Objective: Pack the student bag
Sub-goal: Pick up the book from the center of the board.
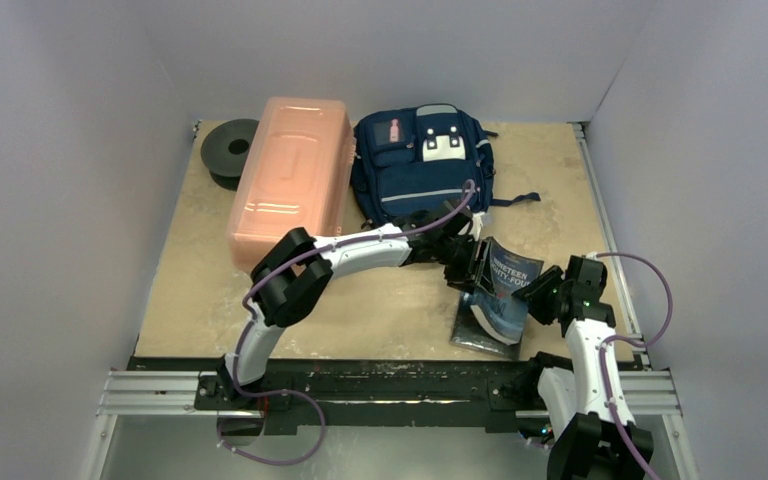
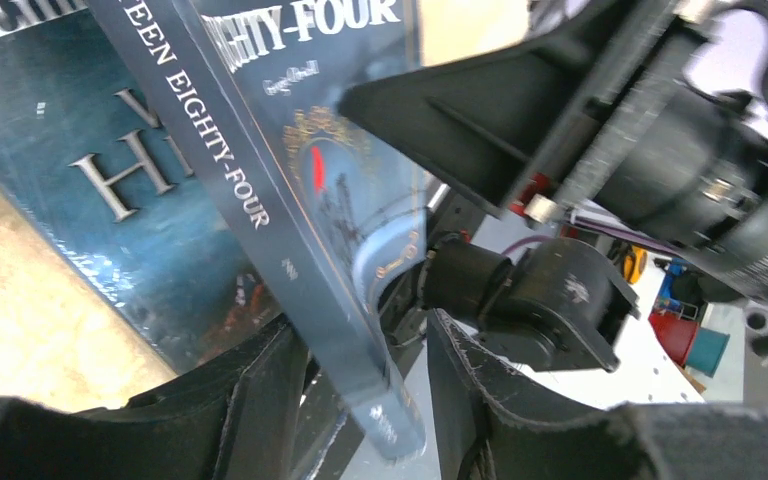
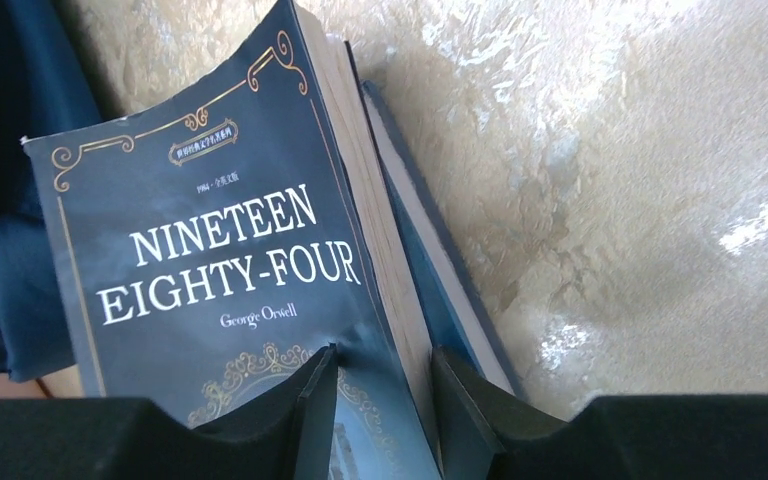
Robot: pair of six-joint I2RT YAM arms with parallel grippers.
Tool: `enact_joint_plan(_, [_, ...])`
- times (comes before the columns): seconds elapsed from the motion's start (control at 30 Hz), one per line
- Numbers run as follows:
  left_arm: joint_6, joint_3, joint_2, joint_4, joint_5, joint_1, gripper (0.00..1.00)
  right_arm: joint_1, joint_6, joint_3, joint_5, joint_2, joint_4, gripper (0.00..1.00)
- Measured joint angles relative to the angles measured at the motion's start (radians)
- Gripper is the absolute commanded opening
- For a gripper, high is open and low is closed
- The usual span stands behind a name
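Beige tabletop [image 1: 380, 310], white walls. Student bag [image 1: 420, 165] lies flat at far centre. Just in front of the bag, a paperback [image 1: 508, 275] is tilted up. Right gripper [image 3: 380, 358]: jaws part-open, pinching its page edge. Left gripper [image 2: 368, 338]: jaws straddle the spine, contact unclear. Bag likely soft, floppy, light; grasp a zip tab or the opening's rim.

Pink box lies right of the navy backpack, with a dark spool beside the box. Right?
No: the top external view shows the pink box left of the navy backpack; the dark spool is beside the box.
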Motion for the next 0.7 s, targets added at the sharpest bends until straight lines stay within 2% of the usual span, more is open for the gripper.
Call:
enact_joint_plan(0.07, [0.000,0.000,0.019,-0.024,-0.021,0.000,0.41,0.000,0.003,-0.004,-0.013,-0.004,0.001,0.42])
enact_joint_plan(0.1, [0.001,0.000,0.026,-0.035,-0.030,0.000,0.34,0.000,0.006,-0.006,-0.018,-0.004,0.001,0.44])
enact_joint_plan(0.17, [0.007,0.000,0.032,-0.053,-0.048,0.000,0.16,0.000,0.009,-0.008,-0.030,-0.004,0.003,0.59])
enact_joint_plan(0.2, [0.022,0.000,0.033,-0.063,-0.059,0.000,0.08,0.000,0.009,-0.009,-0.040,-0.004,0.005,0.71])
enact_joint_plan(0.23, [0.045,0.003,0.032,-0.077,-0.072,0.000,0.03,0.001,0.006,-0.008,-0.050,-0.004,0.008,0.81])
enact_joint_plan(0.3, [0.122,0.028,0.030,-0.117,-0.101,-0.001,0.00,0.003,-0.004,0.002,-0.078,-0.022,-0.002,0.98])
enact_joint_plan(0.43, [0.386,0.109,-0.035,-0.267,-0.130,0.000,0.00,0.015,-0.065,0.141,-0.093,-0.107,-0.060,0.99])
enact_joint_plan(0.53, [0.609,0.196,-0.124,-0.425,-0.095,0.029,0.00,0.016,-0.111,0.277,-0.113,-0.110,-0.043,0.99])
enact_joint_plan(0.6, [0.769,0.286,-0.181,-0.552,-0.027,0.083,0.00,0.016,-0.149,0.353,-0.196,-0.098,0.026,0.99])
enact_joint_plan(0.7, [0.945,0.304,-0.319,-0.627,0.121,0.236,0.00,0.024,-0.183,0.388,-0.391,-0.105,0.241,0.99])
